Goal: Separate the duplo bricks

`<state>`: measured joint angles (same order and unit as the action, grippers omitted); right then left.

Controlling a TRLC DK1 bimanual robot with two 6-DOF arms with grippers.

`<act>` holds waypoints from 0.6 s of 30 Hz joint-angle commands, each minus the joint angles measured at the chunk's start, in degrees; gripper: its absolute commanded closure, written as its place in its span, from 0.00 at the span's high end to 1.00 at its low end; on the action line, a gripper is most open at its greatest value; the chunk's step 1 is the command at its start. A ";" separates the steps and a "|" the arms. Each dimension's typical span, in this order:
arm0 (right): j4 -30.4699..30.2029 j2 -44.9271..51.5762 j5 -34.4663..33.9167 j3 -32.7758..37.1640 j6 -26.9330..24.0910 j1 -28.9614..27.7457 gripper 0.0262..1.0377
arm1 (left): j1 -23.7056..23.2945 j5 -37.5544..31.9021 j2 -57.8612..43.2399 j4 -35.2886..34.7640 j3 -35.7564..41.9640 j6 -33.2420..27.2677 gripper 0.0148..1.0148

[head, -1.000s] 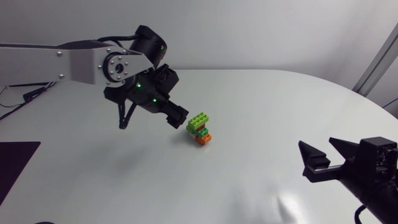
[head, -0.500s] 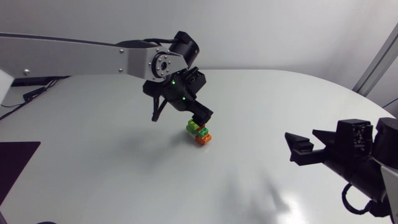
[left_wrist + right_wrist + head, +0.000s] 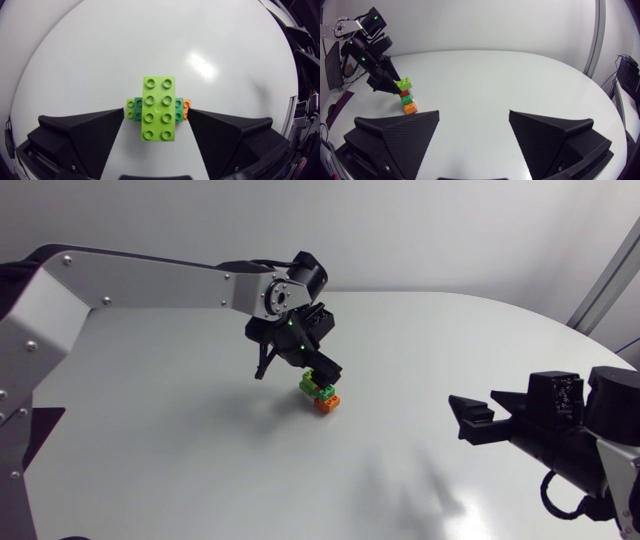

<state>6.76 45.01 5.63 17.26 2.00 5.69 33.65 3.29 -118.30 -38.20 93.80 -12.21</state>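
The left end effector (image 3: 156,111) stood released, its two wedge fingers (image 3: 85,132) spread wide and straddling the duplo stack (image 3: 321,394). The lime-green brick (image 3: 159,127) on top lay between the fingers with a gap at each long side. The fingertips came level with the ends of the darker green brick (image 3: 136,108) and the orange brick (image 3: 186,105) below, though contact could not be told. In the right wrist view a red brick (image 3: 405,93) showed just under the lime one. The stack stood upright on the white bench (image 3: 450,360), near its middle. The left arm (image 3: 150,280) stretched in across the bench, its wrist bent down over the stack. The right end effector (image 3: 474,112) was also released and held nothing, its fingers wide apart above the bench, well apart from the stack, with the right arm (image 3: 600,440) low at the bench's near right side.
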 commanded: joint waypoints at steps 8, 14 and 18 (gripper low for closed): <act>1.85 2.10 0.08 1.38 2.04 1.25 0.97 | -0.25 0.40 -1.49 -0.48 1.30 -1.06 0.59; 1.50 1.48 0.17 0.94 1.96 1.25 0.97 | 0.54 0.40 -2.11 -0.48 1.39 -1.33 0.49; 0.71 0.69 0.52 0.76 1.96 1.43 0.97 | 1.07 0.31 -2.02 -0.56 0.51 -2.47 0.45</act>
<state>7.70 46.13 5.80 17.65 2.59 6.46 34.22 3.27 -118.96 -38.20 93.80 -12.99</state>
